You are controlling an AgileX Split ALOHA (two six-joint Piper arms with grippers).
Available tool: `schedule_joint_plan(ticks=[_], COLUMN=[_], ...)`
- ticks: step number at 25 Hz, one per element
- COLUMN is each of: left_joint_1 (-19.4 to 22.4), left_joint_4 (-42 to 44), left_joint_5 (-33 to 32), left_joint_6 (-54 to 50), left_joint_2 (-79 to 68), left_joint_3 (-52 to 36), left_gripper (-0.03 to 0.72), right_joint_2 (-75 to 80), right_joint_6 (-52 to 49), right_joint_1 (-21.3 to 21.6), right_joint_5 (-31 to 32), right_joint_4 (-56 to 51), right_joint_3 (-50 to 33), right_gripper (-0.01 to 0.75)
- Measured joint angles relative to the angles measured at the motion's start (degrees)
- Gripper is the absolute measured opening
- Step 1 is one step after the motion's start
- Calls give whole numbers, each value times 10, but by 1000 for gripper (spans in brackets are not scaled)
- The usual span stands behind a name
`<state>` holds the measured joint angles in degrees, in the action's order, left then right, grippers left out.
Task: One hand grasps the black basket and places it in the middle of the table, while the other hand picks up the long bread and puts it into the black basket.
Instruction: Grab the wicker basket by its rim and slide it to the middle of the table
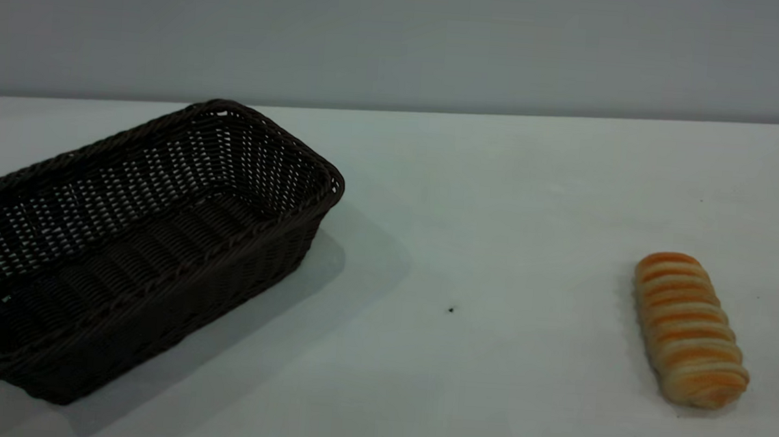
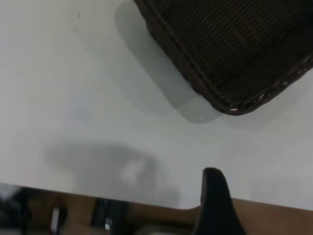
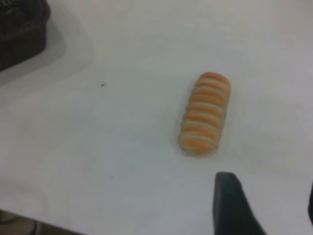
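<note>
Lying striped-side up, long bread (image 1: 690,329); black basket (image 1: 134,242) well apart.

black basket (image 1: 134,242): near-left corner cut off | left claw (image 2: 217,200): one finger visible, state unclear

no readable text, label, brand, number or sign shows in any view.
</note>
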<state>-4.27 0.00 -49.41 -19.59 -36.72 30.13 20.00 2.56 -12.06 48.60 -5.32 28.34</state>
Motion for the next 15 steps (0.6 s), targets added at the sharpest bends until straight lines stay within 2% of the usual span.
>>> schedule_joint_plan(ticks=[6, 15], left_joint_1=[0, 0], left_joint_4=[0, 10], left_joint_5=[74, 126], left_joint_6=[-23, -97], left_joint_2=[-218, -437], left_joint_3=[26, 91], left_gripper=[544, 544], right_joint_2=[99, 124], right_joint_6=[1, 1], right_joint_1=[0, 0], right_joint_5=[-54, -75], right_joint_4=[0, 0], right_joint_3=[0, 0], right_gripper=[474, 489])
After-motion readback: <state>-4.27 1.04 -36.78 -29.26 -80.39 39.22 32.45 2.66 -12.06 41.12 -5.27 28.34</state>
